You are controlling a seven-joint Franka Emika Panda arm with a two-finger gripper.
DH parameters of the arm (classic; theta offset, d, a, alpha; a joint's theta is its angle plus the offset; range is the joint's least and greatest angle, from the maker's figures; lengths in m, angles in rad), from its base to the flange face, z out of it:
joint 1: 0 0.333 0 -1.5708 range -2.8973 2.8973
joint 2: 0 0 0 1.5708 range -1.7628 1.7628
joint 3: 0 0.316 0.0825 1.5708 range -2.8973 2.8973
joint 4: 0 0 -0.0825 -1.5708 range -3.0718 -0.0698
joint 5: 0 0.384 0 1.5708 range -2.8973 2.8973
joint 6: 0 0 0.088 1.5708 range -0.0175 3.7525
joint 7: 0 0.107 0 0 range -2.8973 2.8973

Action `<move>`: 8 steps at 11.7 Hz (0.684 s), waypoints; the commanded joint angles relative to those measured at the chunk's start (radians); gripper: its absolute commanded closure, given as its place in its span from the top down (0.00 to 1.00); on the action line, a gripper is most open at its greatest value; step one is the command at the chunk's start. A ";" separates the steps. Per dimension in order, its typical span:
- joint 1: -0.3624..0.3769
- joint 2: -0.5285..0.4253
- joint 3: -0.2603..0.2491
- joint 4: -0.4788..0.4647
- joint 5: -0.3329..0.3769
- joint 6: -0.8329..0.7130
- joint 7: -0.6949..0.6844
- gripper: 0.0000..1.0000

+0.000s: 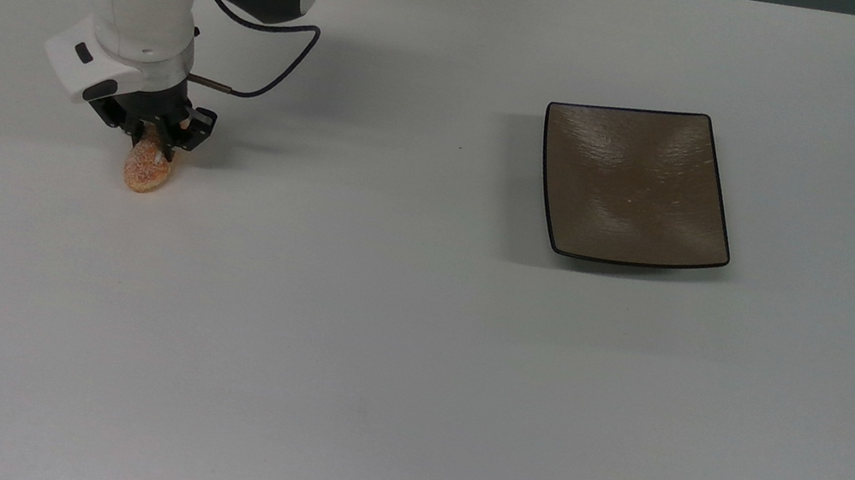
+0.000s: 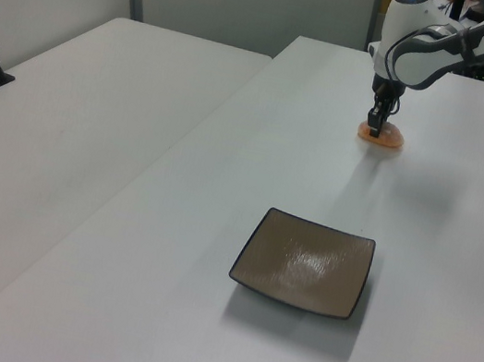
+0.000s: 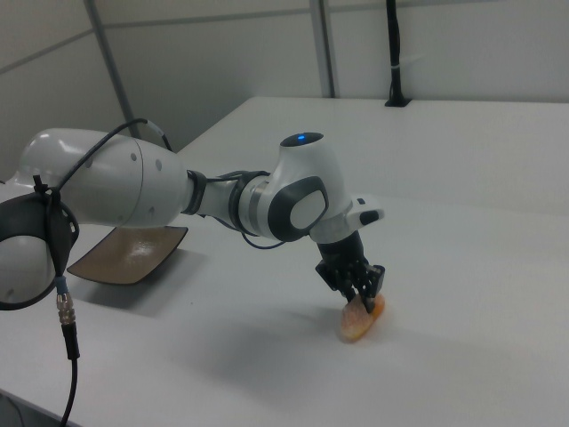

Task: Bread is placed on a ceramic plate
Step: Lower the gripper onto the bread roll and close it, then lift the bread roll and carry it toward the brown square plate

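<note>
At the top view's left, your fingers [image 1: 155,139] clench the bread [image 1: 146,169] for lifting; plate [image 1: 635,184] well apart.

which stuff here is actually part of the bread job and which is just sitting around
Part of the job:
- bread, on the table with the gripper closed on it
- plate, bare, far off toward the top view's right

Just there:
- white table under everything
- second table beside it in the left view
- black post at the far edge in the right view
</note>
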 commanded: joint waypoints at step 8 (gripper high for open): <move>0.010 -0.174 0.151 0.002 0.006 -0.047 0.218 0.35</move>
